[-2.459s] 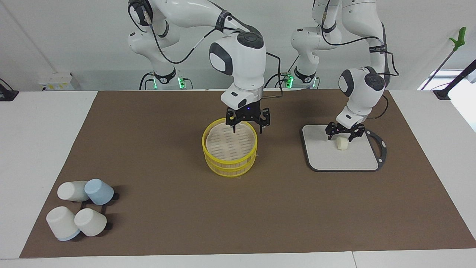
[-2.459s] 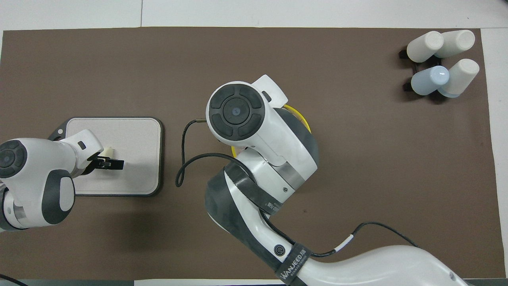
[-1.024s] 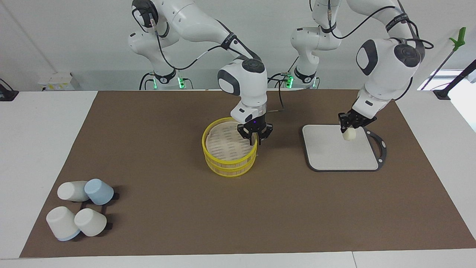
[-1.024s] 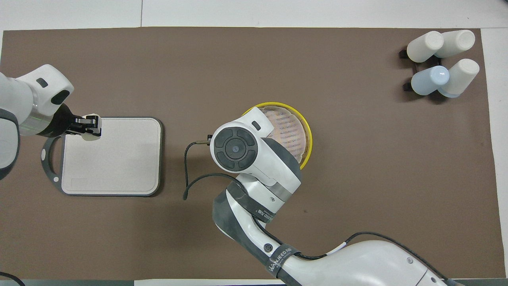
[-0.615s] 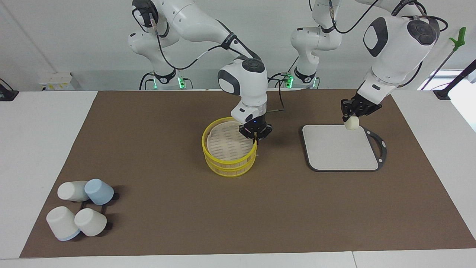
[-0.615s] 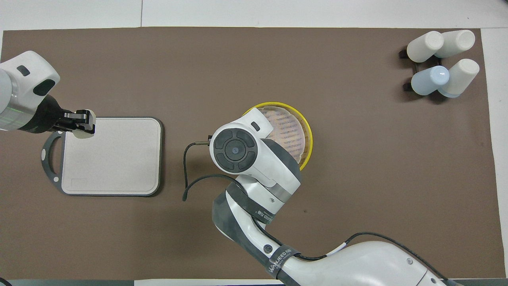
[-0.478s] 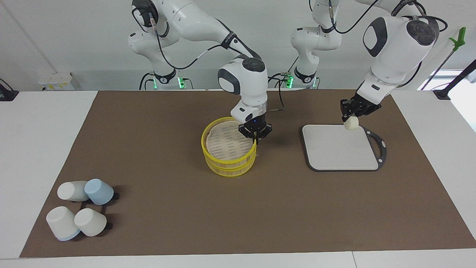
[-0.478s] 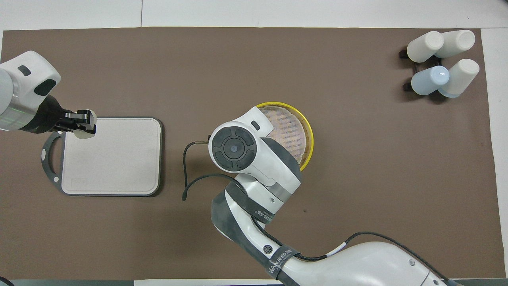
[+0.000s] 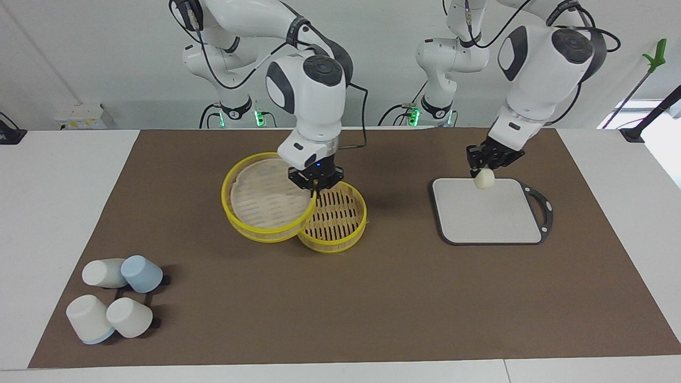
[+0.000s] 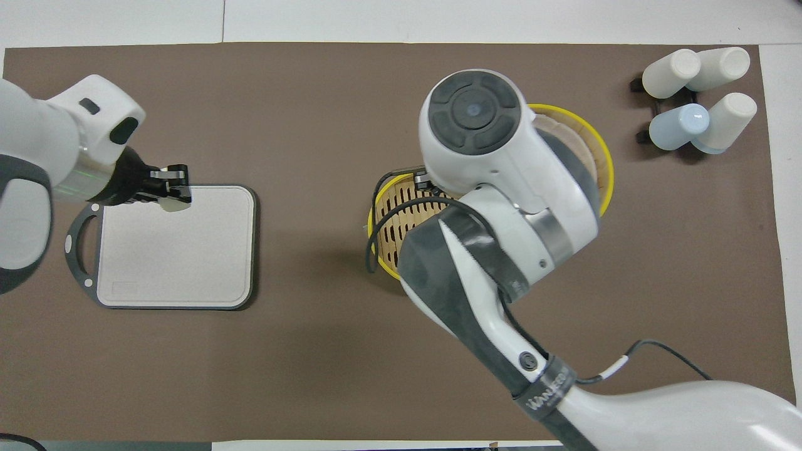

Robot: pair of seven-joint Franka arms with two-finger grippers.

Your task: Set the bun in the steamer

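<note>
Two grippers clamped: left gripper [image 9: 483, 166] pinching bun [image 9: 483, 178] above grey board [image 9: 495, 226]; right gripper [image 9: 316, 186] lifting steamer's top tier [image 9: 266, 199] off bottom tier [image 9: 335, 218]. Cups [image 9: 114, 303] close together.

Both tools [image 9: 317, 188] [image 9: 483, 166] raised, clamped

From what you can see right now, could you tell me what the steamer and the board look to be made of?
Steamer: seemingly bamboo or pale wood, matt, with a slotted floor and glossy yellow rims that look like plastic. Its lifted tier looks the same. Board: probably plastic, a matt pale grey face with a darker rim and loop handle.
</note>
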